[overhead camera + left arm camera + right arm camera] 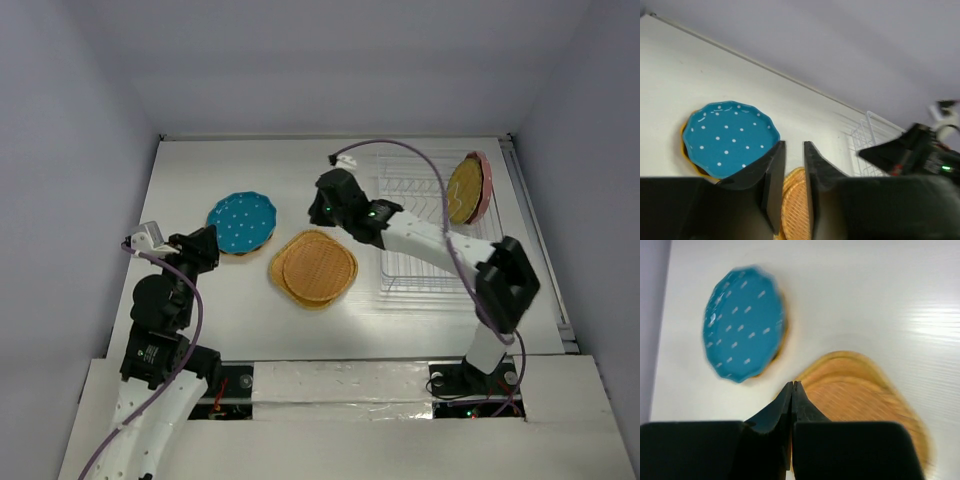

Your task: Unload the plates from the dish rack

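Evidently the right hand (792, 386), pinched shut and empty, hovered over the bench (200, 180). The woven plate (461, 192) and, seemingly, a pink plate (485, 180) stood at two o'clock in the dish rack (410, 275). Best was opening early, then lifting straight up.

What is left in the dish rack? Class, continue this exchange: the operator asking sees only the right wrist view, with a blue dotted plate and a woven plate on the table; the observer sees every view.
Observer: Two plates stand on edge at the far right end of the dish rack: a woven orange-yellow plate and a pink plate just to its right.
Operator: Where is the left gripper?
Observer: The left gripper is on the near left side of the blue plate, jaws slightly apart and holding nothing.
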`<state>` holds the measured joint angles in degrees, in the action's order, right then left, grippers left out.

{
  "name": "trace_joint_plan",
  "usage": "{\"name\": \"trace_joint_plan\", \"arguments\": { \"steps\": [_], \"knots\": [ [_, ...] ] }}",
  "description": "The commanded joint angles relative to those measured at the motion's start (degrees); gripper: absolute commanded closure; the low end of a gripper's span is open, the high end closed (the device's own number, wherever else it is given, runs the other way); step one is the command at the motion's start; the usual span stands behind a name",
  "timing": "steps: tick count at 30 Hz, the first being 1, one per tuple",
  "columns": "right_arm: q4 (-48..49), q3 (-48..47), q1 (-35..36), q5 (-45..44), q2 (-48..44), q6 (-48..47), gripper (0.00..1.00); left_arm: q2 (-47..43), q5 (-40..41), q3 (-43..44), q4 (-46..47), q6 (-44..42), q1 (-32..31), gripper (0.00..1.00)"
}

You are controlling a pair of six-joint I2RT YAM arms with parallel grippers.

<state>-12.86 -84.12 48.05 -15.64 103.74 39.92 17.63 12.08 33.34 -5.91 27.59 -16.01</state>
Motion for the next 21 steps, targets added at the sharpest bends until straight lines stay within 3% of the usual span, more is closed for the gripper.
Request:
{"name": "trace_joint_plan", "arguments": {
  "steps": [1, 2, 4, 7, 12, 15, 18, 21],
  "knots": [
    [-7.6, 6.5, -4.0, -21.2, -12.1, -6.0, 1.00, -0.8, -0.2, -0.4, 2.5, -0.5, 0.3, 0.82],
    [-11.4, 8.1, -5.7, -23.9, -14.2, -6.4, 1.00, -0.8, -0.2, -0.5, 2.6, -0.5, 0.3, 0.93],
    [-13.7, 13.1, -12.7, -25.8, -20.0, -8.4, 1.00, -1.5, -0.2, -0.5, 2.6, -0.5, 0.3, 1.00],
    [-15.7, 18.3, -22.4, -25.9, -26.6, -11.3, 1.00, -3.2, -0.2, -0.4, 2.2, -0.7, -0.8, 1.00],
    [-13.1, 23.1, -31.3, -22.5, -32.1, -12.5, 1.00, -4.9, -0.2, 0.0, 1.9, -0.7, -3.3, 1.00],
    [-12.7, 23.5, -35.5, -22.0, -29.8, -11.7, 0.96, -5.8, -0.2, 0.0, 1.7, -0.9, -4.0, 0.91],
    [-10.5, 23.6, -37.5, -20.7, -27.5, -11.9, 0.77, -6.8, -0.2, 0.1, 1.3, -0.9, -5.4, 0.80],
    [-8.8, 23.6, -39.8, -19.9, -24.8, -11.5, 0.75, -7.3, -0.2, 0.1, 1.3, -0.9, -6.0, 0.76]
  ]
}}
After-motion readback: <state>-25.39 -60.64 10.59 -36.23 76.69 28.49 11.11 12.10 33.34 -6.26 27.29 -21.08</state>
